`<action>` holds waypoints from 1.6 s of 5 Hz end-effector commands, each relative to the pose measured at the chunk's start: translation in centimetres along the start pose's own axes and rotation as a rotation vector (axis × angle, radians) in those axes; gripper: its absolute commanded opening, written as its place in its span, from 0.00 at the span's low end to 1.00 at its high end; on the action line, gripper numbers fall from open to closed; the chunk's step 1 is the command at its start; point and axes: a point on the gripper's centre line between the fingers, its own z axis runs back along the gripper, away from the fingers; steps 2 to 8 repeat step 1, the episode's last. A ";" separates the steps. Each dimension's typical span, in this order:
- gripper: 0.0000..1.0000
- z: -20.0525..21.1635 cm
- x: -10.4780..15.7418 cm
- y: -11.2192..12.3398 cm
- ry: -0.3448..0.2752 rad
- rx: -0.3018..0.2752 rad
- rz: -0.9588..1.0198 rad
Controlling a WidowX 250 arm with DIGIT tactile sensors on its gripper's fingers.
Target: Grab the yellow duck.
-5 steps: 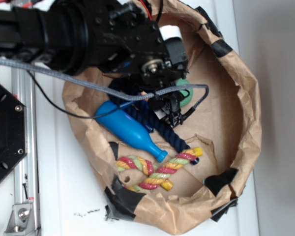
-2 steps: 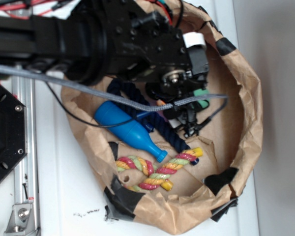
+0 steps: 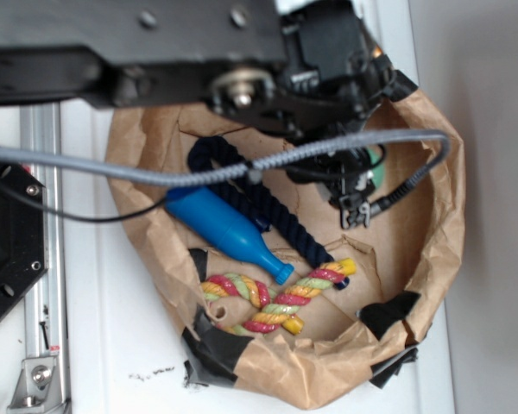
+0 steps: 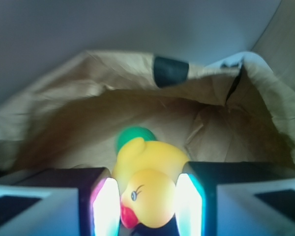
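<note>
Since a second ago the arm has swung up and toward the camera, so it now fills the top of the exterior view, and the fingers have shifted right across the paper bag. From that view the yellow duck cannot be seen at all; the arm and its grey cable cover that part of the bag, and only a sliver of the green ball shows beside the black fingers.

On the wrist view the yellow duck sits between the two fingers, its head toward the lens with eye and red beak showing. Both pads lie against its sides, so the fingers appear closed on it, though the picture is blurred and the contact line is hard to judge. Behind the duck the green ball peeks out, mostly hidden.

Lower in the bag lie a blue bottle, a dark blue rope and a red, green and yellow rope toy, well apart from the fingers. The bag rests on a white table.
</note>
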 end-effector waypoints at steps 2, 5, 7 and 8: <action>0.00 2.2 0.6 1.0 -0.044 -0.029 0.051; 0.00 2.2 0.6 1.0 -0.044 -0.029 0.051; 0.00 2.2 0.6 1.0 -0.044 -0.029 0.051; 0.00 2.2 0.6 1.0 -0.044 -0.029 0.051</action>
